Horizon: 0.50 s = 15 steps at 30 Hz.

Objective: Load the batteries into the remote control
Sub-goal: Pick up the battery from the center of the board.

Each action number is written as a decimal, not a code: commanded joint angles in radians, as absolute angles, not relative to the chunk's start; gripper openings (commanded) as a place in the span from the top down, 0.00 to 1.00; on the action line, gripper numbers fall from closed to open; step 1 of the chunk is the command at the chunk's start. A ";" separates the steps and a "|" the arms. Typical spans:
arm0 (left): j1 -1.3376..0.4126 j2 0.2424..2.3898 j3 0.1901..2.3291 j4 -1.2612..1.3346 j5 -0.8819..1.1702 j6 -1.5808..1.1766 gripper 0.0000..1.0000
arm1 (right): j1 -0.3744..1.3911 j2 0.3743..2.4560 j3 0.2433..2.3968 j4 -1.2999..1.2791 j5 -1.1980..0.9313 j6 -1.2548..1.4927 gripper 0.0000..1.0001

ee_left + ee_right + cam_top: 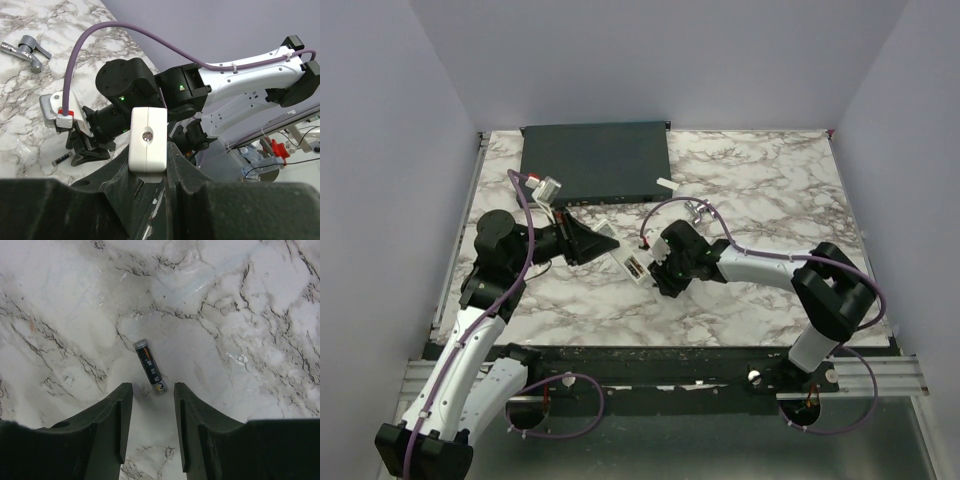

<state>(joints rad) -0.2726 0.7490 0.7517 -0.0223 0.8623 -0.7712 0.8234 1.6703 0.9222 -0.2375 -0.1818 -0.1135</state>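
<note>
White and slim, the remote (147, 140) sits clamped in the shut left claw (150, 169), one end pointing toward the right arm. Near that end, a battery (149, 366) lies flat on the marble tabletop (240, 315), untouched. The right claw (152, 386) hangs over it, about half open and empty, with the battery's near end just inside the gap between its tips. The step in hand looks like the battery pickup. Next it probably has to lower, straddle the cell squarely, and pinch without rolling it.
</note>
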 commanded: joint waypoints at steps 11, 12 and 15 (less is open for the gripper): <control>-0.252 0.752 0.750 0.035 0.905 -0.782 1.00 | 0.827 1.734 0.976 -0.287 -0.166 -0.134 0.57; -0.251 0.751 0.750 0.035 0.905 -0.783 1.00 | 0.827 1.740 0.979 -0.290 -0.169 -0.133 0.57; -0.249 0.754 0.750 0.038 0.905 -0.785 1.00 | 0.827 1.749 0.980 -0.292 -0.179 -0.135 0.58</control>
